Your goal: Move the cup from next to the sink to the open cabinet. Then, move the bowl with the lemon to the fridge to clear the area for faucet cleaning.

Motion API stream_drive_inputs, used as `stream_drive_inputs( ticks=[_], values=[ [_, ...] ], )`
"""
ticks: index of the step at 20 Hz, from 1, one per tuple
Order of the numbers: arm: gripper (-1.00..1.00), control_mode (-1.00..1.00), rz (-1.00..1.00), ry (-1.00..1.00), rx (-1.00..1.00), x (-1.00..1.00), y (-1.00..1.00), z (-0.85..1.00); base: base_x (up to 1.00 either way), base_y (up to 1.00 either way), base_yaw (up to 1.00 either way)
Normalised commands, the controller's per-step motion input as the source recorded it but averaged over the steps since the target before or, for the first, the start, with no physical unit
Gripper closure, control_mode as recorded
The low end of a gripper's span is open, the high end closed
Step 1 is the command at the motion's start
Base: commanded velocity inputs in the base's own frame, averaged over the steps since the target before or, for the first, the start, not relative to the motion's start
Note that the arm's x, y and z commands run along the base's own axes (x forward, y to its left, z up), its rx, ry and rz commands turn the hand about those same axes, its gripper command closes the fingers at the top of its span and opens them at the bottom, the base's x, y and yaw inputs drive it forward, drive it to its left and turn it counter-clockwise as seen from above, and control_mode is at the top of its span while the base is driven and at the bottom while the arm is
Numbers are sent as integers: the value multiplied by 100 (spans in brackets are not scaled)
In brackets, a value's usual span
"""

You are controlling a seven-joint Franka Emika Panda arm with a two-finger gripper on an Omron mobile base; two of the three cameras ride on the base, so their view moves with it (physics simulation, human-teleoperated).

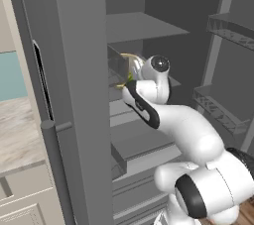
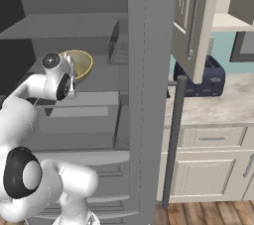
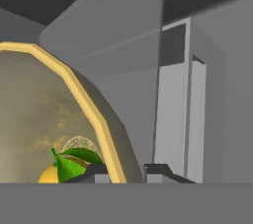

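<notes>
My gripper (image 3: 126, 171) is shut on the rim of the olive-tan bowl (image 3: 44, 114), one fingertip (image 3: 96, 171) inside the rim and the other outside. The bowl (image 2: 82, 64) hangs tilted inside the fridge (image 2: 149, 95), just above a middle shelf and beyond my hand. The yellow lemon (image 3: 49, 175) with its green leaf lies low in the bowl, close to the fingers. From the left, a sliver of the bowl's rim (image 1: 132, 59) shows behind my wrist. The open cabinet (image 2: 191, 21) hangs to the right of the fridge, its door swung out.
The fridge door (image 1: 74, 80) stands open close on my left, its edge (image 2: 146, 70) on my right. Flat grey shelves (image 2: 74, 26) lie above and below the bowl. Door racks (image 1: 223, 105) are at the right. A dark toaster (image 2: 208, 78) sits on the counter (image 2: 223, 107).
</notes>
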Motion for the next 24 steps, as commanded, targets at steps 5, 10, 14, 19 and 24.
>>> stream_drive_inputs(
  ticks=[5, 10, 14, 19, 24],
  values=[
    [100, -100, -8, 13, 0, 56, 9, -2, 0, 0, 0],
    [100, -100, -3, 9, 0, 47, 1, -3, 0, 0, 0],
    [100, -100, 0, 7, 0, 7, 3, -28, 0, 0, 0],
    [100, -100, 0, 3, 0, 1, 2, -26, 0, 0, 0],
    [100, -100, 0, 0, 0, 3, 0, -19, 0, 0, 0]
  ],
)
